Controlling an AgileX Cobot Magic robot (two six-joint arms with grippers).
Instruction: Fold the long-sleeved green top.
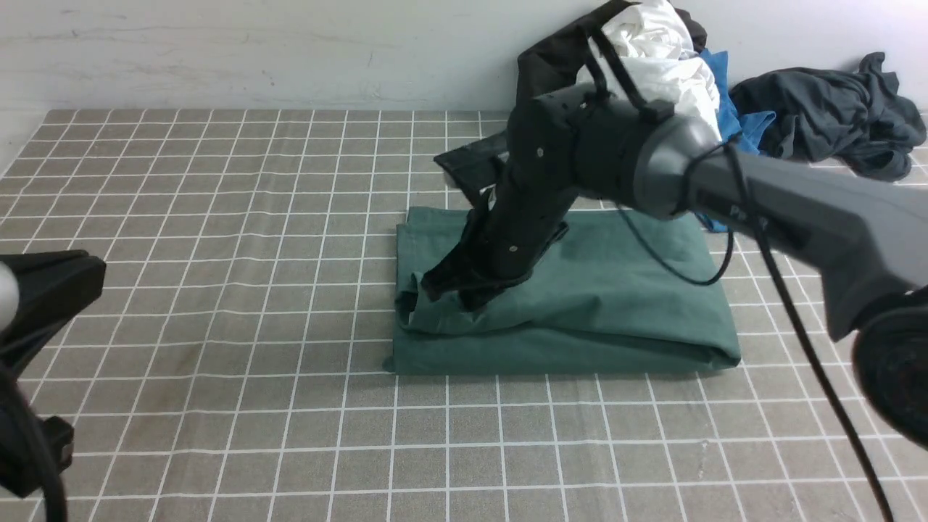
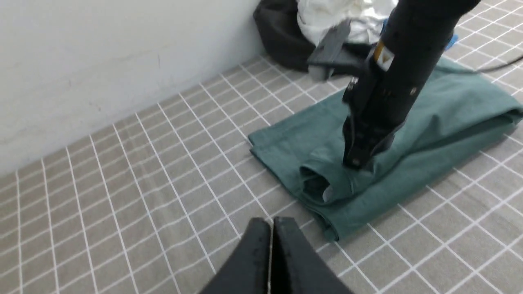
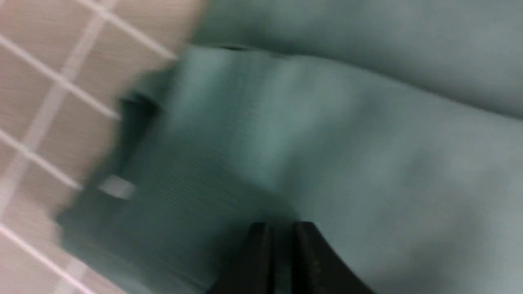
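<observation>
A: On the checked surface (image 1: 217,326), front view, where is the green long-sleeved top (image 1: 623,312)?
B: Midway across, folded into a rectangle. The right gripper (image 1: 449,288) bears on its left end.
A: Left wrist view?
B: The left gripper (image 2: 270,253) hangs well away from the top, tips pressed together, empty.
A: Right wrist view?
B: Blurred. Its fingers (image 3: 261,257) nearly meet, green cloth pinched between.

Your right wrist view is smeared: the green top (image 3: 327,143) shows only as soft folds, and you can't tell whether the right gripper (image 3: 282,234) pinches any cloth. In the front view the right arm (image 1: 797,210) covers the top's far middle, and the picture's edge cuts off the left arm (image 1: 43,283).
</observation>
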